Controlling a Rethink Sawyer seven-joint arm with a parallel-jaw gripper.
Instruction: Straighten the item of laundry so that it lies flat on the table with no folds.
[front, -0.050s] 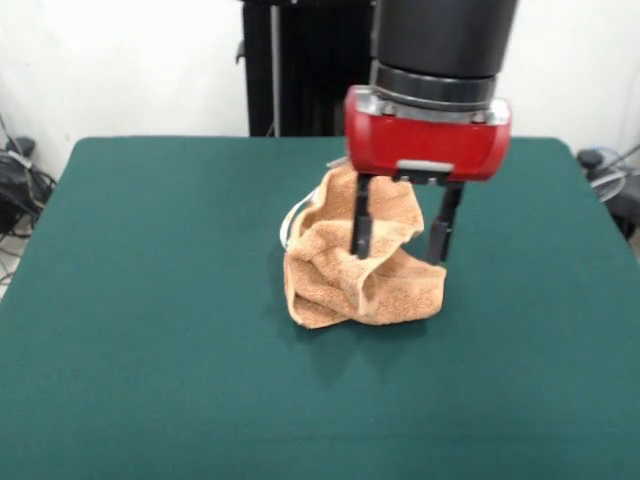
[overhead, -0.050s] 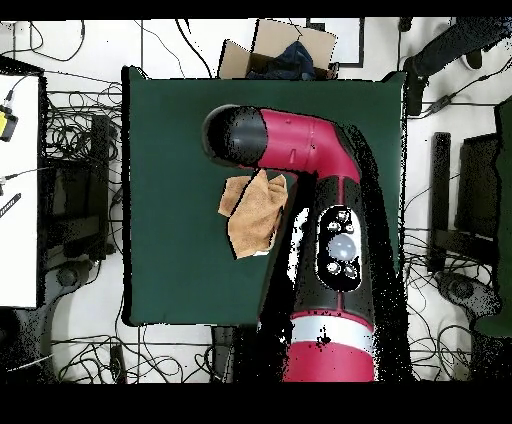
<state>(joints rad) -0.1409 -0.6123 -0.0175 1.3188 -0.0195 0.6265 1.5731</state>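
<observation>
One dark green table (front, -0.050s: 150, 330) fills the scene, with the red and black arm (overhead, -0.050s: 325, 250) reaching over it. Near the table's middle lies the orange-tan terry towel (front, -0.050s: 335, 275), crumpled in folds. Above it hangs the gripper (front, -0.050s: 400, 235), fingers (front, -0.050s: 361, 228) spread apart, both clear of the cloth.

One towel (front, -0.050s: 345, 262), one table (front, -0.050s: 140, 330), one claw (front, -0.050s: 400, 240).

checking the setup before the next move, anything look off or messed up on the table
Only the towel: it sits bunched in a crumpled heap near the middle of the green table, with deep folds instead of lying flat. The open gripper stands over it, one finger in front of the cloth. Nothing looks spilled or damaged.
</observation>
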